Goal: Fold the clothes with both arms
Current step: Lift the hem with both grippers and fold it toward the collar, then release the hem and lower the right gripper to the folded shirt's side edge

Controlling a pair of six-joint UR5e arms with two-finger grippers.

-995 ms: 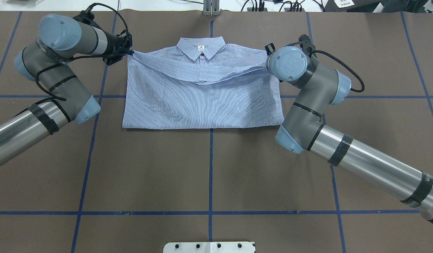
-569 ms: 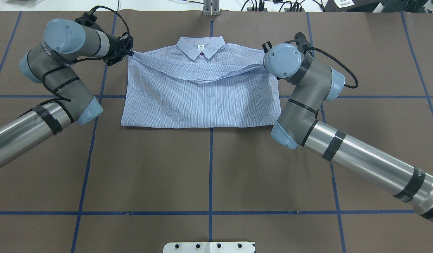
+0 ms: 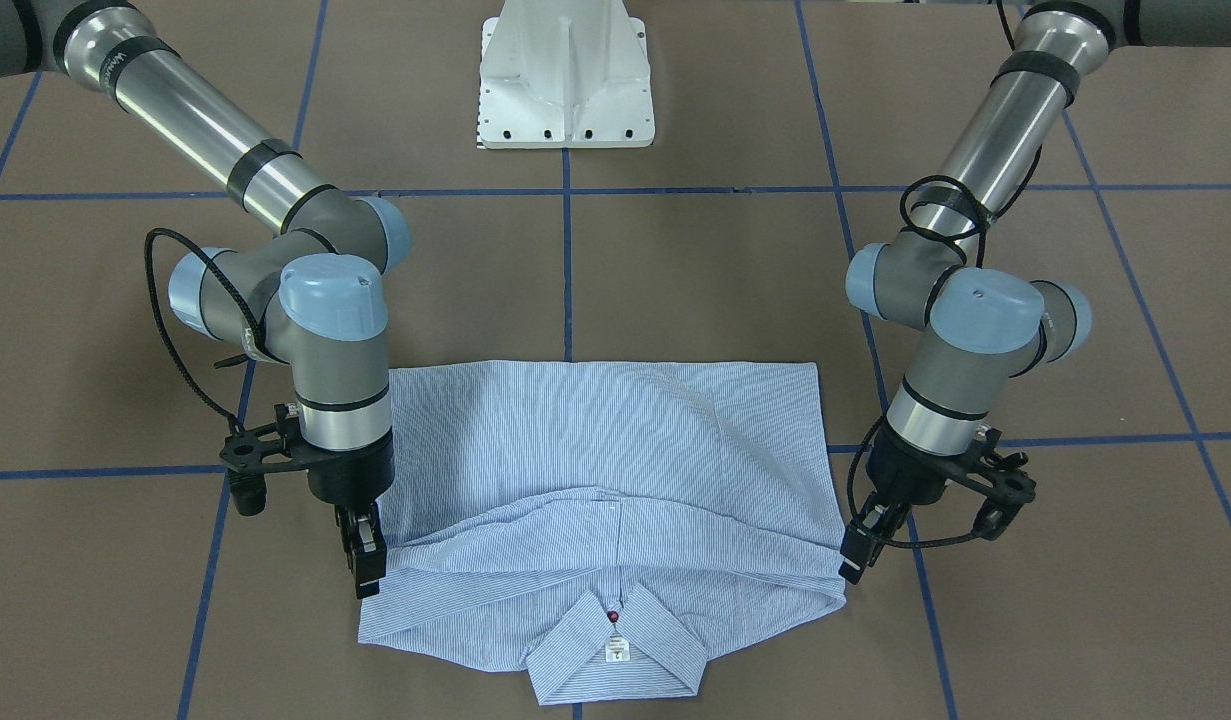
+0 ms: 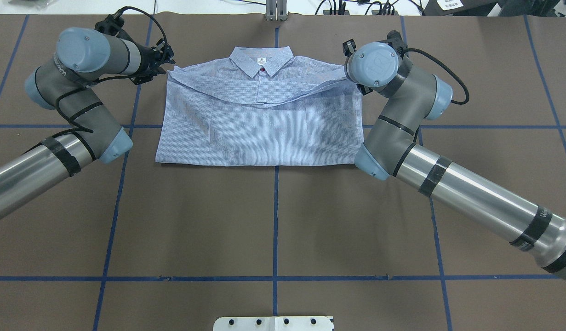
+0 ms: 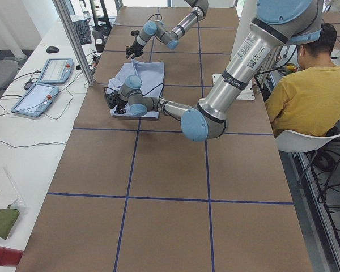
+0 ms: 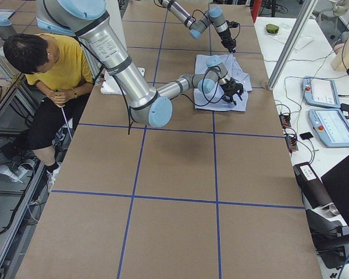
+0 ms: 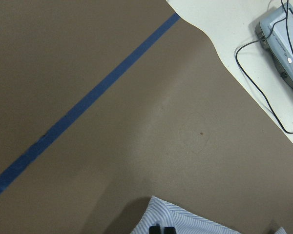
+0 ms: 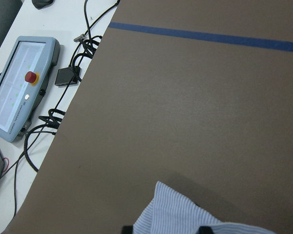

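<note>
Cloth sits between both pairs of fingers. The left gripper (image 3: 854, 560) has its fingertips (image 7: 156, 230) parted at one striped corner of the shirt (image 4: 264, 133). The right gripper (image 3: 368, 576) is opening at the opposite corner, and its fingertips (image 8: 127, 228) show on either side of the cloth.

Measured from the white base (image 3: 567, 80), the shirt lies on the brown table (image 4: 195, 220), well out from the base. It is centred on the blue line (image 4: 275, 216) that runs out from the base, and its collar (image 4: 245, 62) is on the edge farthest from the base. A folded-over layer spans the two grippers and sags toward the base in the middle.

Count: one shirt, one left arm (image 4: 76, 115), one right arm (image 4: 402, 133), two grippers, one white neck label (image 4: 261, 60) and one red button (image 4: 263, 70).
</note>
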